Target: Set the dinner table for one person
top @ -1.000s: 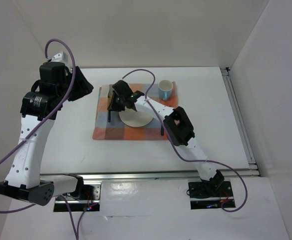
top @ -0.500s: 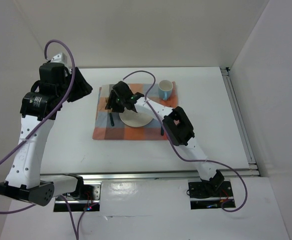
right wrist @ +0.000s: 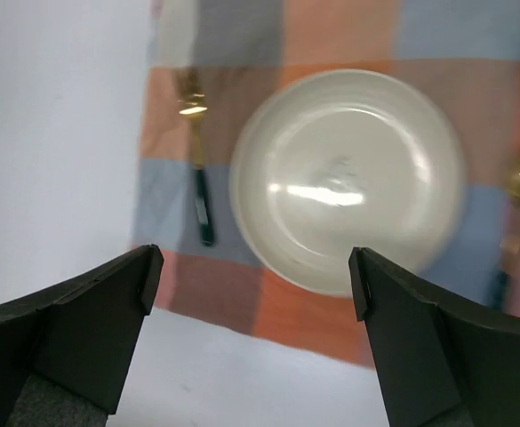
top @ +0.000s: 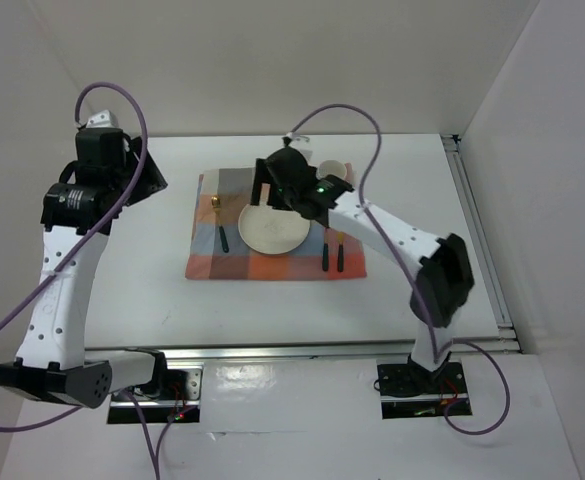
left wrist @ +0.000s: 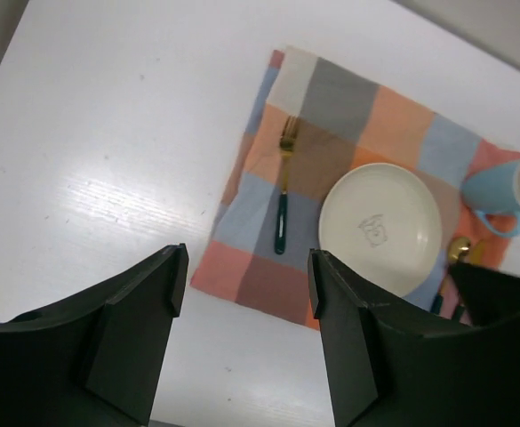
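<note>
On the white dinner table (top: 412, 170) lies an orange, blue and grey checked mat (top: 272, 268). A cream plate (top: 272, 228) sits in its middle, and a gold fork with a dark handle (top: 222, 232) lies left of the plate. A blue cup (top: 332, 168) stands at the mat's far right corner, partly behind the right arm. My right gripper (top: 270, 188) hangs open above the plate's far edge, holding nothing; its wrist view shows the plate (right wrist: 348, 178) and fork (right wrist: 197, 169) below. My left gripper (top: 144, 175) is raised left of the mat, open and empty (left wrist: 247, 276).
Two dark-handled pieces of cutlery (top: 332, 255) lie on the mat right of the plate; one has a gold spoon bowl (left wrist: 460, 249). Metal rails (top: 482, 240) run along the table's right and near edges. White walls stand at the back and on both sides.
My right gripper has opened, letting go of the fork left of the plate, and has risen and swung right. The left gripper has opened a little wider.
</note>
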Controlling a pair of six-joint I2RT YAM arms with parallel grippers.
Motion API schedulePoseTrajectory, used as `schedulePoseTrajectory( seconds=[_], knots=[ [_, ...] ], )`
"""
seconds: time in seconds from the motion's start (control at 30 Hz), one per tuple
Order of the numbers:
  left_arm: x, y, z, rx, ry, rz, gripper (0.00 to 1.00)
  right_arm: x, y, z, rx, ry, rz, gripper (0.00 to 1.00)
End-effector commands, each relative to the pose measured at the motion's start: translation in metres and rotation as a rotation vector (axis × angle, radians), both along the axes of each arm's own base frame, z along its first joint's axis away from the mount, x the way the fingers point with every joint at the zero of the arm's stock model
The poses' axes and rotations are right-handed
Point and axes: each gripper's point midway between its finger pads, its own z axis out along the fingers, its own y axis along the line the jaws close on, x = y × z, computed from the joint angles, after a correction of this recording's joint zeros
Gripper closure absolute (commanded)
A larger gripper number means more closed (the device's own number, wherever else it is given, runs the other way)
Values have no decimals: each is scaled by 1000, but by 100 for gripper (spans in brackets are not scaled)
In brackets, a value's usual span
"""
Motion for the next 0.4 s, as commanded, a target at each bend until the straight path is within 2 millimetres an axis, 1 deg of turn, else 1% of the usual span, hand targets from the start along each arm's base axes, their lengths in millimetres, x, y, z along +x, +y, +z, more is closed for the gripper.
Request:
schedulePoseTrajectory(
  seconds=[0.0, 0.03, 0.07, 0.1, 0.17, 0.2, 0.23, 0.27, 0.3, 0.33, 0.37],
  knots=[
    [7, 21, -28, 100, 80, 64, 26, -30, -113, -25, -376, 7, -242, 0],
    [9, 22, -30, 105, 77, 72, 26, -49, -141, -21, -410, 38, -308, 0],
    [10, 24, -36, 113, 96, 79, 26, -63, -171, -36, -492, 66, -369, 0],
    [13, 24, -42, 114, 107, 78, 26, -83, -194, -31, -523, 90, -400, 0],
    [15, 23, -41, 113, 96, 79, 26, -105, -216, -36, -518, 129, -464, 0],
    [19, 23, -42, 113, 98, 79, 26, -120, -230, -46, -543, 160, -482, 0],
    [19, 23, -42, 113, 98, 79, 26, -134, -243, -37, -526, 164, -503, 0],
    [21, 23, -46, 114, 108, 78, 26, -140, -248, -37, -491, 168, -541, 0],
    [21, 23, -46, 114, 109, 78, 26, -152, -257, -46, -498, 192, -548, 0],
    [22, 21, -42, 105, 98, 67, 26, -156, -259, -46, -473, 189, -544, 0],
    [24, 20, -45, 106, 107, 67, 26, -157, -258, -36, -407, 148, -524, 0]
  ],
)
